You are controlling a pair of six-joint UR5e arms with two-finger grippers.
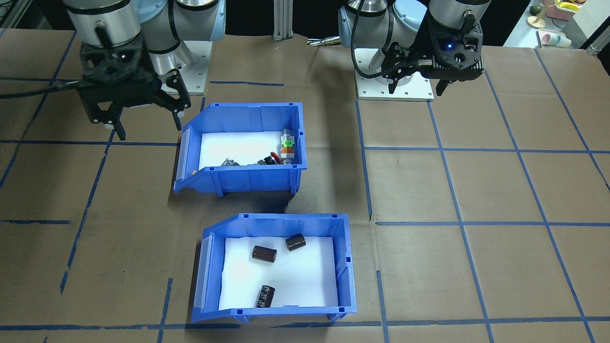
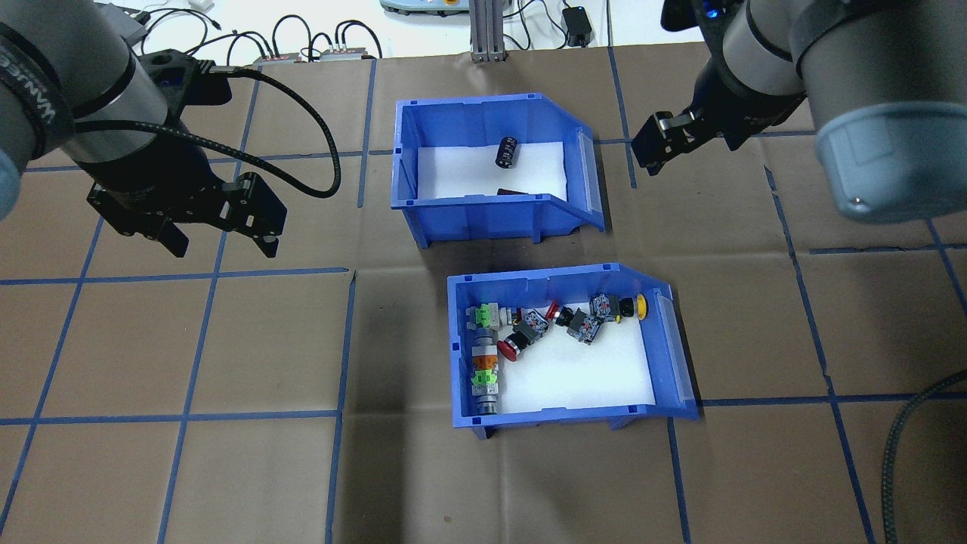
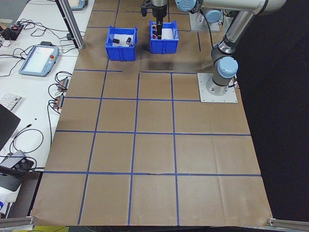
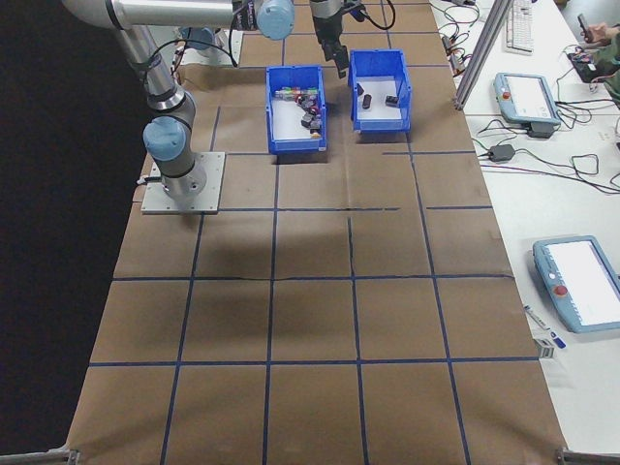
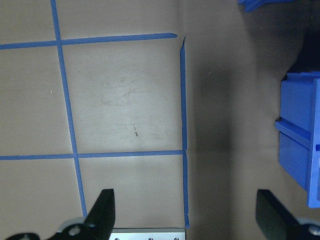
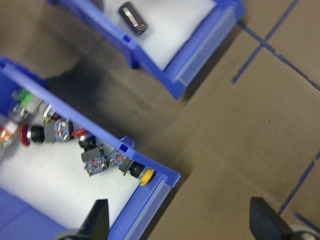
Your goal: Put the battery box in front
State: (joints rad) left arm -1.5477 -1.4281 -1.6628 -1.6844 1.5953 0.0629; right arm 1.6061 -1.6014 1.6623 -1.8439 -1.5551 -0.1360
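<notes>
In the overhead view, L to R: the left gripper (image 2: 219, 243) is seen hovering above the counter (image 2: 227, 468), at the far-left side, well apart from both bins. Its jaws are spread wide w/ nothing between them; the left wrist view shows only brown paper and blue tape lines between the two fingertips (image 5: 104, 210), w/ a blue bin edge at the frame's right.

Next, near centre, the battery box (image 2: 483, 204) is seen on the side of the counter away from the robot's base, its open front facing right. White foam lines its floor; one dark cylinder (image 2: 506, 153) is plainly seen there, another partly hidden by the near wall. In the front-facing view three dark cylinders (image 1: 264, 254) lie loose on the foam, apart from each other.

Just beside it, nearer the robot and slightly to the right, the switch bin (image 2: 559, 412) is set, open front also to the right. Red, green, orange and yellow push-button switches (image 2: 529, 332) are clustered along its left and far walls.

At the right, the right gripper (image 2: 657, 143) is held above the counter, near the battery box's open front but not touching it. Its jaws are wide apart and empty per the right wrist view, both bins visible beneath.
</notes>
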